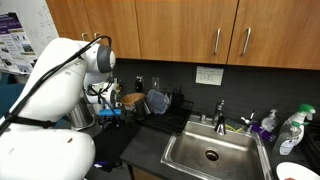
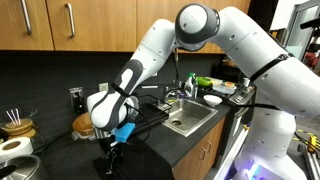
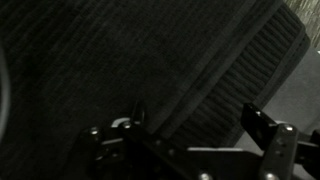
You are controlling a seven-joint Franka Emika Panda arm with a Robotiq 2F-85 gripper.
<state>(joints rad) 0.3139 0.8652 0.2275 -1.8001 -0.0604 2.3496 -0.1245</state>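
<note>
My gripper (image 3: pixel 195 125) is open and empty, its two dark fingers spread wide at the bottom of the wrist view. It points down close over a dark ribbed drying mat (image 3: pixel 150 60) that fills most of that view. In both exterior views the gripper (image 1: pixel 108 112) (image 2: pixel 113 150) hangs low over the dark counter beside the dish rack (image 1: pixel 160 102). I cannot tell whether the fingertips touch the mat.
A steel sink (image 1: pixel 210 152) (image 2: pixel 190 118) with a faucet (image 1: pixel 220 112) lies beside the mat. Soap and spray bottles (image 1: pixel 290 128) and a white bowl (image 1: pixel 295 172) stand past the sink. A wooden bowl (image 2: pixel 82 124) and a utensil jar (image 2: pixel 12 122) sit near the wall.
</note>
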